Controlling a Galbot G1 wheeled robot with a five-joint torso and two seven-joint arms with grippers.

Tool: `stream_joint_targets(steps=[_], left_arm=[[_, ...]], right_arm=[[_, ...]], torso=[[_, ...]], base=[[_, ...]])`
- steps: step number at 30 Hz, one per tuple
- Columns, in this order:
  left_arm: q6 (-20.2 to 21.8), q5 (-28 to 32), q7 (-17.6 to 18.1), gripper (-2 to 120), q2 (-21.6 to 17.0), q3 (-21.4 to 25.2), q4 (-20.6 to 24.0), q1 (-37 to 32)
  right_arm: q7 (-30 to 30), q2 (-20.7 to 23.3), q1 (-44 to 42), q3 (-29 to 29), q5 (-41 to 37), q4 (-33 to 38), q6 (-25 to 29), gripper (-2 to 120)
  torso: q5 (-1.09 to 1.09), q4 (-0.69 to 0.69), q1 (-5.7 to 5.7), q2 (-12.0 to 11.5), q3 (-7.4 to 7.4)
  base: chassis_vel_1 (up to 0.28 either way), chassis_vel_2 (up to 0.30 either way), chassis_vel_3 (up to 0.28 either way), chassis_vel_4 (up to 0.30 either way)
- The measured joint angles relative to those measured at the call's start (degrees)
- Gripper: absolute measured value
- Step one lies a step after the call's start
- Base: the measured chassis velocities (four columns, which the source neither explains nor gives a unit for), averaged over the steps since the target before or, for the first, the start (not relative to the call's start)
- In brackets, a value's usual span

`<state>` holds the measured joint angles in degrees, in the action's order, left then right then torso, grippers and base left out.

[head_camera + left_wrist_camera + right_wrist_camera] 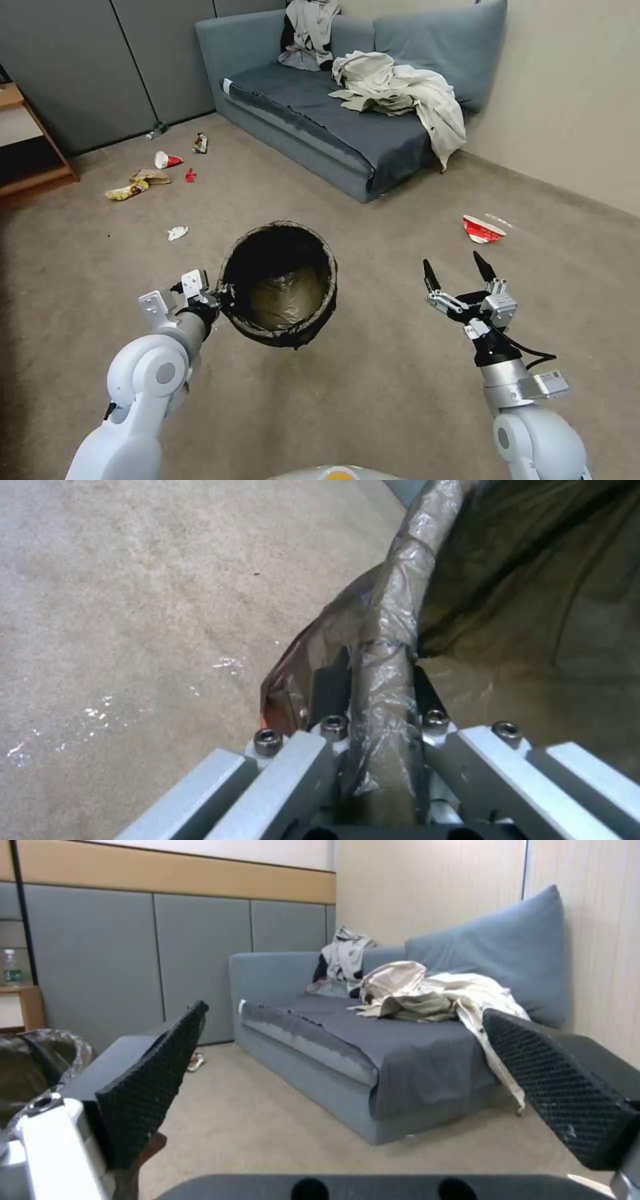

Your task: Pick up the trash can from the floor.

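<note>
— Bin status? Trash can [280,287] hangs off the floor [373,393], its bag-wrapped rim pinched tight in the left gripper [217,297], sofa [347,127] behind.

— And the other arm? Right gripper [459,265] hovers well to the can's right, fingers spread wide, holding nothing. Litter [483,229] dots the carpet.

Setting: lounge corner, office-like room. Blue-grey sofa [347,113] against beige wall, clothes [400,90] heaped on it. Grey partition panels [100,60] behind. Short-pile carpet floor [373,400] with scattered litter [157,175]. Wooden shelf [27,133] at side.
</note>
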<state>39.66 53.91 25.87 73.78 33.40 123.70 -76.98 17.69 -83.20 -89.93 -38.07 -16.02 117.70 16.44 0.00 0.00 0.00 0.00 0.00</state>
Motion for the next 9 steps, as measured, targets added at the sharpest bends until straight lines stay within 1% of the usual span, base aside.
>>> stream_joint_targets(steps=[9], left_arm=[[-0.1, 0.0, -0.1, 2, 0.0, 0.0, -0.1, 0.1]], right_arm=[[0.0, -0.1, 0.0, 0.0, 0.1, 0.0, 0.1, 100]], torso=[[0.0, 0.0, 0.0, 0.0, 0.0]], base=[[0.0, 0.0, 0.0, 0.0]])
